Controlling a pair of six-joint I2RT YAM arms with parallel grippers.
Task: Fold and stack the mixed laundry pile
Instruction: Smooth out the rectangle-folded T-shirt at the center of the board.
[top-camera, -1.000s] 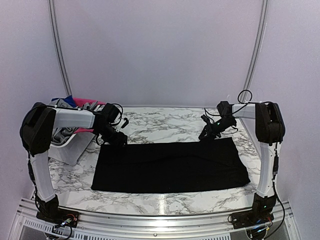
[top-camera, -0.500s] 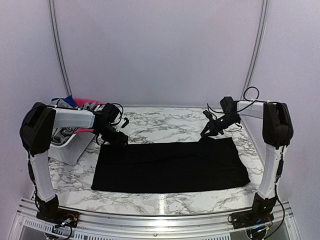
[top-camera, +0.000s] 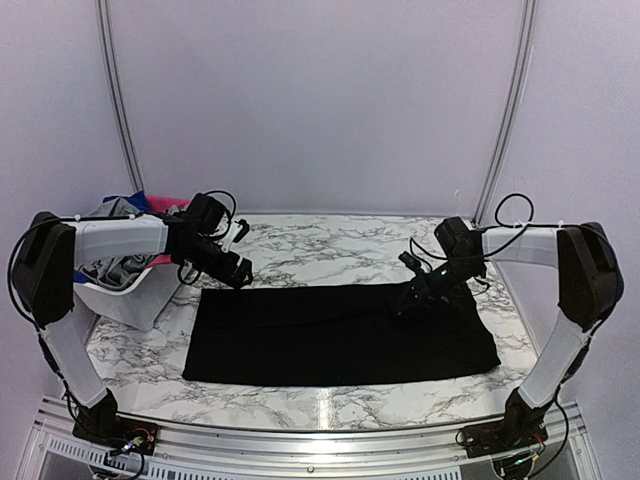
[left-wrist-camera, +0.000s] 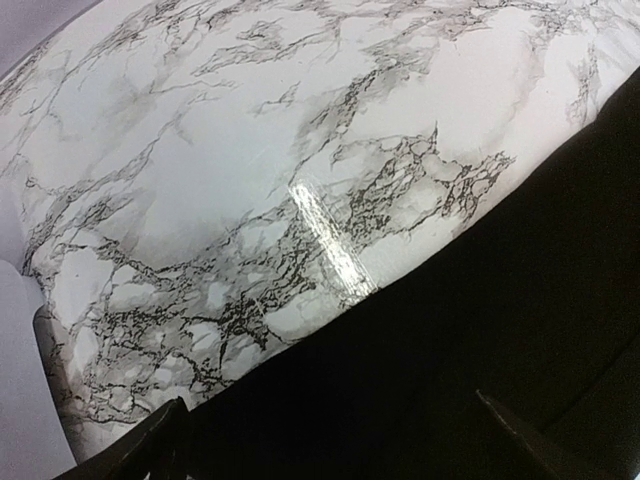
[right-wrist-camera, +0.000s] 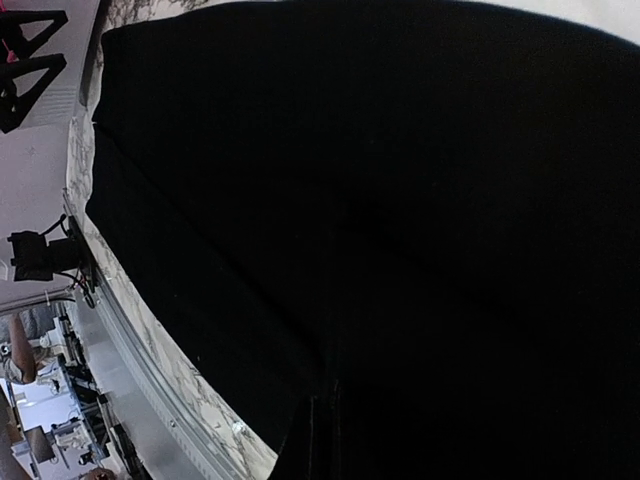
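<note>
A black garment (top-camera: 340, 335) lies spread flat on the marble table; it fills the right wrist view (right-wrist-camera: 400, 200) and the lower part of the left wrist view (left-wrist-camera: 450, 360). My left gripper (top-camera: 236, 275) is open, its fingers wide apart just above the cloth's far left corner (left-wrist-camera: 340, 450). My right gripper (top-camera: 410, 300) is low over the far right part of the cloth. Its fingers look pressed together (right-wrist-camera: 325, 430) and nothing is lifted. Grey (top-camera: 112, 270), royal blue (top-camera: 140, 200) and hot-pink (top-camera: 160, 206) pieces lie in the basket.
A white plastic basket (top-camera: 125, 300) stands at the left edge of the table, next to my left arm. Bare marble (top-camera: 330, 245) lies behind the cloth and a strip in front of it (top-camera: 330, 400). A metal rail (top-camera: 300, 440) runs along the near edge.
My right gripper has moved nearer and up, from behind the cloth's far edge to above the cloth. My left arm has shifted slightly, its gripper staying at the far left corner.
</note>
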